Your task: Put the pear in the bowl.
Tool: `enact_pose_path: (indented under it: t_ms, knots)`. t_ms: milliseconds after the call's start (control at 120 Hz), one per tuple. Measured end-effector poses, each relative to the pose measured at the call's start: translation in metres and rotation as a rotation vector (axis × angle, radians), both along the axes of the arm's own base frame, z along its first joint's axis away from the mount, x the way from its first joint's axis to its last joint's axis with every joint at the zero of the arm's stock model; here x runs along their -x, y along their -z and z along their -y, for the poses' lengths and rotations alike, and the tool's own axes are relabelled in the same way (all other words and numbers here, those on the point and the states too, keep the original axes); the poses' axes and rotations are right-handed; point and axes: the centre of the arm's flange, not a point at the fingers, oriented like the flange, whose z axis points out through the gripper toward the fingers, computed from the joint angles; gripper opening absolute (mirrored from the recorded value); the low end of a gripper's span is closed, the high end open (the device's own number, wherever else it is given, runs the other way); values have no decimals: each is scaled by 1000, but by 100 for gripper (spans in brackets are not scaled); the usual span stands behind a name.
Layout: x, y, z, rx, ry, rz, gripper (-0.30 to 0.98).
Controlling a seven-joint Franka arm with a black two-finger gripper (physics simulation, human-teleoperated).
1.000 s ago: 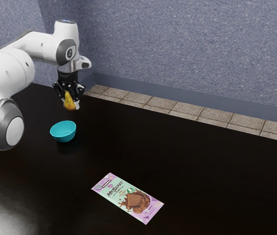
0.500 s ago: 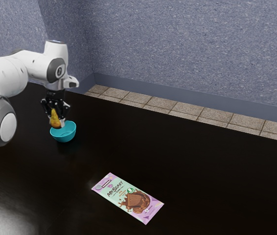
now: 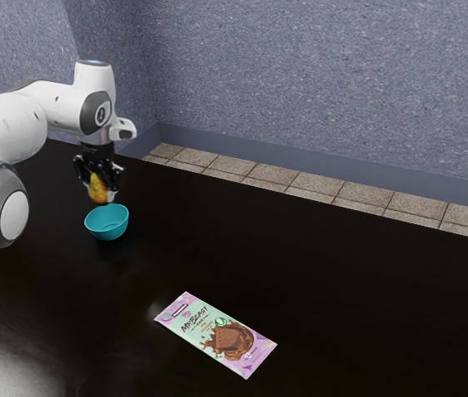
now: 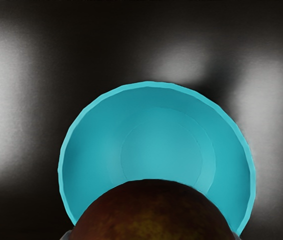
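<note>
— Left to right, what's there?
— The pincer grips the pear off the bench. Just below it sits the bowl; well apart, towards the exterior view's right, lies the chocolate bar.
— And the step?
— Placing, I'd judge: centre the pear over the bowl, lower it inside, then let go.
— What differs from half a second ago?
— Pincer and pear have risen, shifting slightly towards the exterior view's right. Below the pincer, the bowl hasn't moved; nor has the chocolate bar beyond.
</note>
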Motion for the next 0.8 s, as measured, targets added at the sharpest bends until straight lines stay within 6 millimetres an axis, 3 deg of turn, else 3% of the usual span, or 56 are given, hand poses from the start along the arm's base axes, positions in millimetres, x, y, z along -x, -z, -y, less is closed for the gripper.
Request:
enact_pose_path:
  t_ms: [200, 400, 467, 500, 567, 675, 725, 800]
  knots:
    - [0, 1, 2, 34, 16, 2, 50]
    - [0, -1, 4, 44, 37, 2, 61]
    - [-2, -15, 12, 44, 54, 20, 63]
    - [-3, -38, 25, 43, 75, 48, 64]
    - [2, -107, 72, 53, 141, 126, 65]
    - [58, -198, 168, 142, 266, 184, 67]
    - [85, -224, 209, 184, 333, 194, 67]
    - [104, -238, 259, 215, 413, 176, 67]
